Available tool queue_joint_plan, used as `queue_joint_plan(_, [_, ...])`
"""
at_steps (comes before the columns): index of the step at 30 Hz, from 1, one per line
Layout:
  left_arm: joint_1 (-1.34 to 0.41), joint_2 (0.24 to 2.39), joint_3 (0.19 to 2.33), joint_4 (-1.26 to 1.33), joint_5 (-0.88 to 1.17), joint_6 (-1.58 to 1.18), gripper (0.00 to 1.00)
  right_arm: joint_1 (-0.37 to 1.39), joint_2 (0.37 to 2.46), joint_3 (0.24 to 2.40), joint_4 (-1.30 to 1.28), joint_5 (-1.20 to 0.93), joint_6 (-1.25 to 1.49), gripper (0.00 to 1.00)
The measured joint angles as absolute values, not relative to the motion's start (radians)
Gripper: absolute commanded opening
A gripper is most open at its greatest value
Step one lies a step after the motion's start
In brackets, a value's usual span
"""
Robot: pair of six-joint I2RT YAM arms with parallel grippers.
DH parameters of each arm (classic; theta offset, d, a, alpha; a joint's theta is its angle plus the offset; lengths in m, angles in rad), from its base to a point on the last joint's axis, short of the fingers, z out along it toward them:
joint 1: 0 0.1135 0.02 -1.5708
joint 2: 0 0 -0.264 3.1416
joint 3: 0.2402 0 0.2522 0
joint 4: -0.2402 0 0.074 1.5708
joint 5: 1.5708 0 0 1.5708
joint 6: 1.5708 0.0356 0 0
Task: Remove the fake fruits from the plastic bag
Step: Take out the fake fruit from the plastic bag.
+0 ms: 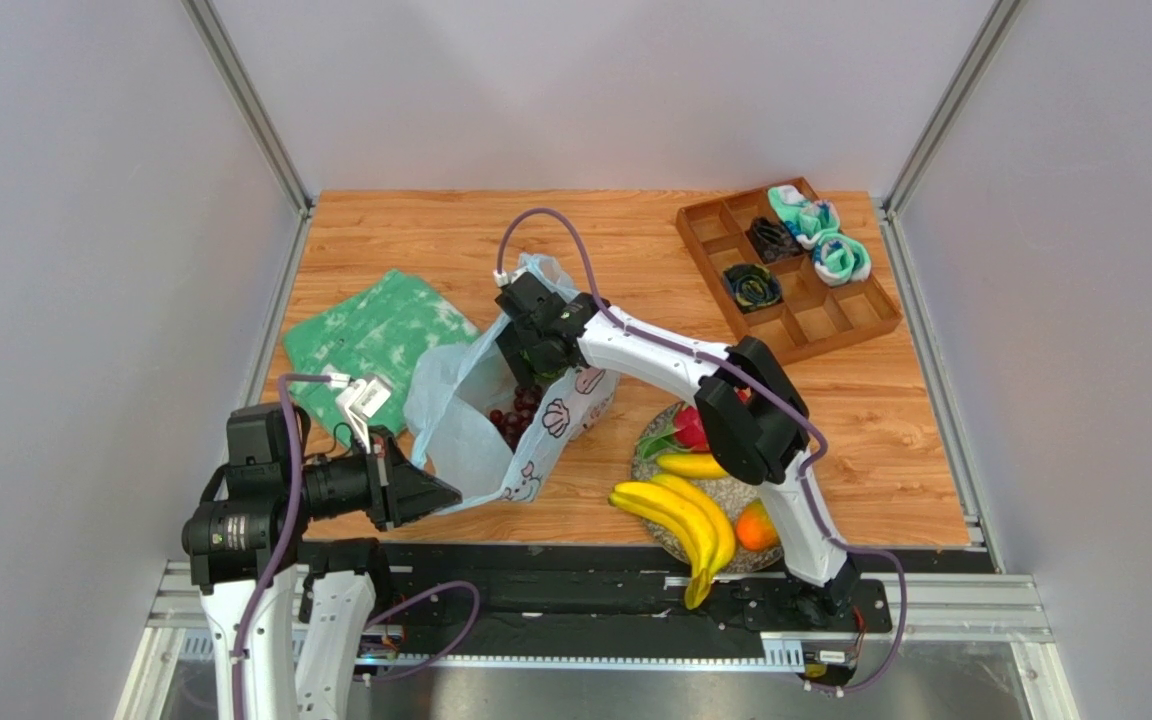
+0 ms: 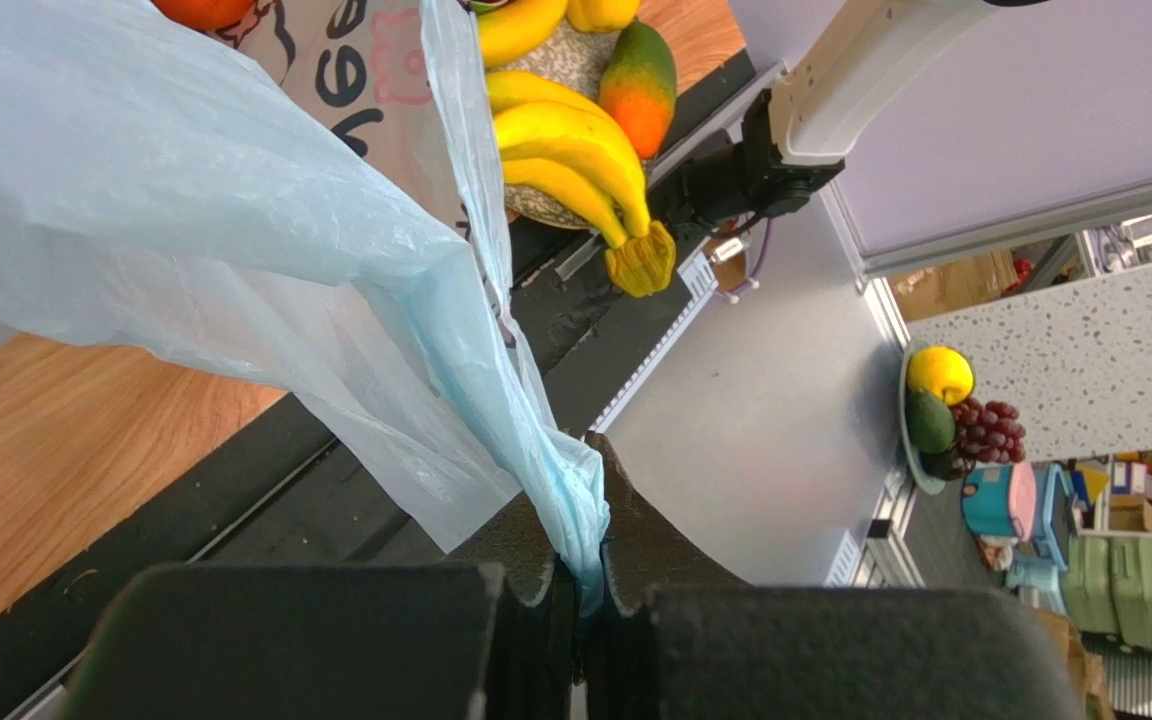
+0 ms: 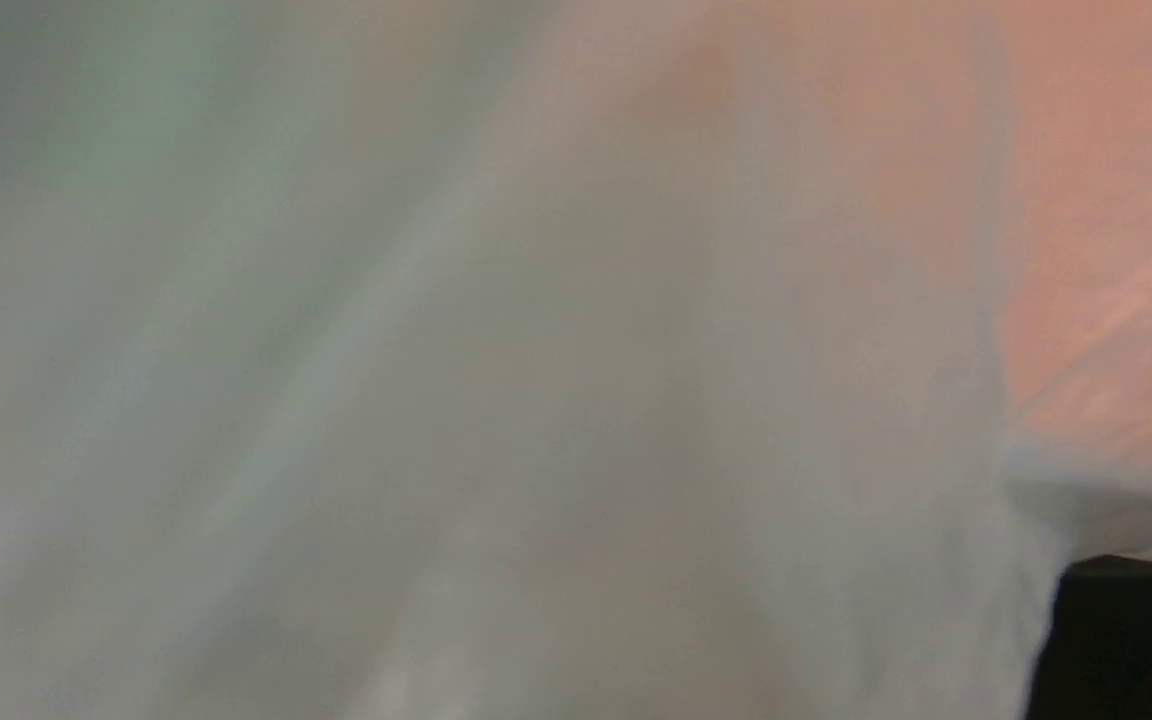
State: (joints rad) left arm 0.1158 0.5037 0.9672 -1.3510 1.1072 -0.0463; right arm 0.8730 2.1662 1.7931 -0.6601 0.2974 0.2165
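The overhead view gives you the whole layout. The plastic bag (image 1: 465, 423) lies at centre left on the table (image 1: 612, 240), its mouth pulled open, and one bunch of dark grapes (image 1: 515, 417) shows inside it. The right gripper (image 1: 537, 353) is pushed down into the bag's mouth from the upper side. You cannot tell from any view how far its fingers are parted or whether they touch the grapes.

The right wrist view shows only blurred pale film of the plastic bag (image 3: 462, 375) across the frame, with a dark corner at lower right.

The left wrist view settles what the overhead one leaves vague: the left gripper (image 2: 585, 578) has its fingers pressed together on a gathered edge of the plastic bag (image 2: 237, 225), and the film stretches up and left from that pinch. In the overhead view the left gripper (image 1: 425, 492) sits at the bag's lower left corner.

At lower centre right, one grey plate (image 1: 737, 500) carries:
- one bunch of bananas (image 1: 680, 518)
- one mango (image 1: 757, 528)
- one dragon fruit (image 1: 690, 428)
- one yellow piece (image 1: 692, 467)

The left wrist view shows the bananas (image 2: 575, 150) and mango (image 2: 638, 83) at its top centre.

At upper right, one wooden tray (image 1: 838, 323) holds four rolled socks (image 1: 842, 258) in separate compartments. One green cloth (image 1: 379, 330) lies flat left of the bag.
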Motion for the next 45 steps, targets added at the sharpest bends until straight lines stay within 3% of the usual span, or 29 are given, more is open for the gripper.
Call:
queue_joint_plan(4, [0.120, 0.496, 0.967, -1.351, 1.107, -0.047, 0.00, 0.871, 2.194, 1.823, -0.661, 0.283, 0.209, 0.88])
queue_joint_plan(6, [0.120, 0.492, 0.967, -1.351, 1.107, -0.047, 0.00, 0.871, 2.196, 1.828, -0.658, 0.269, 0.194, 0.74])
queue_joint_plan(7, [0.120, 0.489, 0.967, -1.351, 1.107, -0.047, 0.00, 0.872, 2.196, 1.829, -0.654, 0.261, 0.182, 0.57])
queue_joint_plan(8, [0.120, 0.487, 0.967, -1.351, 1.107, -0.047, 0.00, 0.872, 2.196, 1.831, -0.649, 0.248, 0.167, 0.50])
queue_joint_plan(13, [0.121, 0.483, 0.967, -1.351, 1.109, -0.047, 0.00, 0.872, 2.196, 1.834, -0.626, 0.168, 0.088, 0.32])
queue_joint_plan(19, [0.122, 0.484, 0.966, -1.350, 1.109, -0.055, 0.00, 0.871, 2.154, 1.803, -0.638, 0.075, -0.002, 0.25])
queue_joint_plan(25, [0.127, 0.534, 0.970, -1.309, 1.106, -0.062, 0.00, 0.872, 1.918, 1.692, -0.734, -0.054, -0.107, 0.25])
queue_joint_plan(29, [0.127, 0.562, 0.968, -1.203, 1.092, -0.113, 0.00, 0.871, 1.720, 1.631, -0.808, -0.180, -0.199, 0.27])
queue_joint_plan(36, [0.127, 0.559, 0.864, -0.937, 1.064, -0.238, 0.00, 0.860, 1.598, 1.631, -0.963, -0.347, -0.340, 0.25])
queue_joint_plan(41, [0.136, 0.566, 0.822, -0.822, 1.026, -0.283, 0.00, 0.723, 1.454, 1.623, -1.026, -0.321, -0.393, 0.24])
queue_joint_plan(45, [0.165, 0.562, 0.783, -0.757, 1.005, -0.284, 0.00, 0.498, 1.235, 1.529, -1.077, -0.305, -0.500, 0.25])
